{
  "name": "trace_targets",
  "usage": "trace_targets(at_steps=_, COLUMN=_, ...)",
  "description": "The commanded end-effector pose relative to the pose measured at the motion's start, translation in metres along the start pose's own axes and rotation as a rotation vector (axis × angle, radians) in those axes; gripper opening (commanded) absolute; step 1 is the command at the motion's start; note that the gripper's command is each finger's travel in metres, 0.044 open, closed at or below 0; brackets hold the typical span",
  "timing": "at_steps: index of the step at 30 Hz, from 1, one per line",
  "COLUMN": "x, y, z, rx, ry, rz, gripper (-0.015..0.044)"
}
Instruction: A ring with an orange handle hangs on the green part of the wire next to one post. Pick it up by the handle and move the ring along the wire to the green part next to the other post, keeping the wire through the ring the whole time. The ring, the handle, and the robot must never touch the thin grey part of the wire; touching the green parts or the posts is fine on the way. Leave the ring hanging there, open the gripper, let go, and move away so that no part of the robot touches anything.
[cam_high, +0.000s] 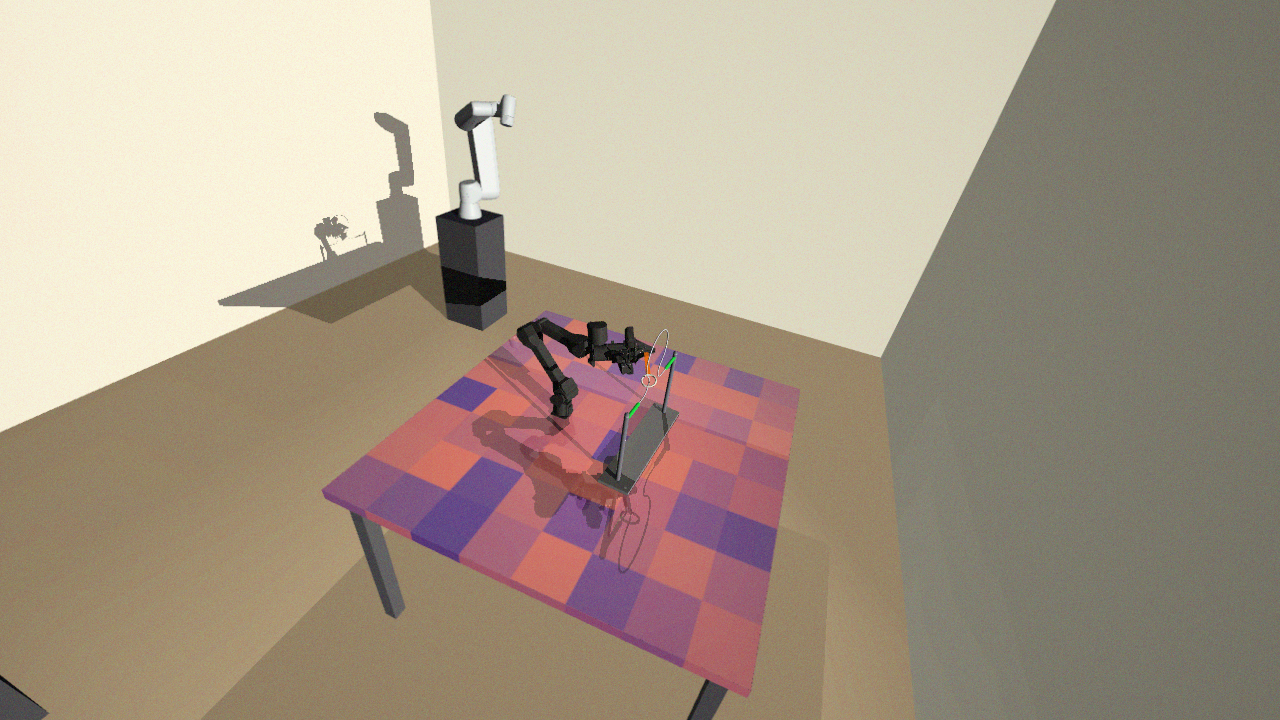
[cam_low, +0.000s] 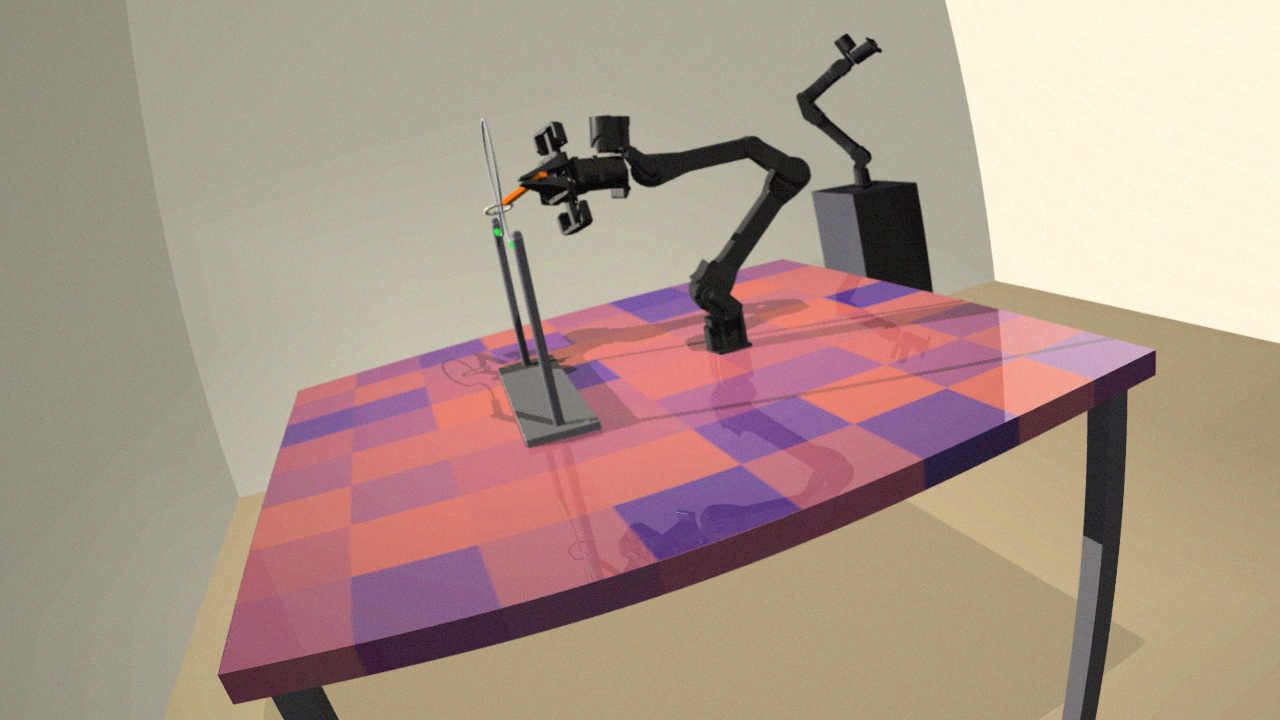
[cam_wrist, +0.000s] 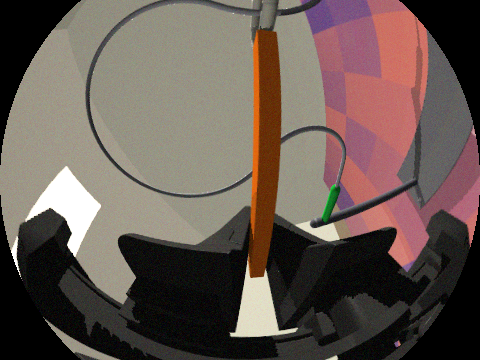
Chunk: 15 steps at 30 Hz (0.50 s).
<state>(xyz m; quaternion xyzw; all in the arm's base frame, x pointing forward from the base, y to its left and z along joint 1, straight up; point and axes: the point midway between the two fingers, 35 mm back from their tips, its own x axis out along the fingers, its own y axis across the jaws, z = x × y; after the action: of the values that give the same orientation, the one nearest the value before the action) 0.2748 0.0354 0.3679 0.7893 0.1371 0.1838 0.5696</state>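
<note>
Right now you are partway through carrying the ring (cam_high: 642, 381) (cam_low: 488, 212) along the wire (cam_high: 667, 338) (cam_low: 484, 134) (cam_wrist: 89, 100), with the pickup done and the release not yet due. Your ring sits out ahead of the fingers (cam_high: 646, 354) (cam_low: 535, 181), at the far end of the orange handle (cam_high: 647, 365) (cam_low: 514, 195) (cam_wrist: 267, 125), on a grey stretch between the two green parts. The top view suggests the wire passes through it, though contact is too fine for you to rule out.

Next, you will want to follow the wire as it climbs into the tall loop beyond the fingers, turning the ring so that its opening faces along the wire at each bend. I judge the far post (cam_high: 669, 385) (cam_low: 511, 295) to be your goal, with its green part (cam_high: 670, 363) (cam_low: 497, 231) past that loop. Rushing the curve could bring the rim, or the handle, against the grey.

As for the fingers, they are nearly together, closed on the handle's near end, one on each side of it. The handle runs straight out from between them, and they stand well above the counter (cam_high: 501, 537) (cam_low: 429, 555). Keep that grip firm until the ring hangs on the green.
</note>
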Motion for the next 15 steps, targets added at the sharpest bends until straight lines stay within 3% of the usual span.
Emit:
trace_targets(at_steps=1, x=0.000, y=0.014, z=-0.001, rx=0.056, ry=0.007, rz=0.036, gripper=-0.0150)
trace_targets(at_steps=15, x=-0.006, y=0.049, z=0.006, rx=0.250, ry=0.019, rz=0.137, gripper=-0.0150)
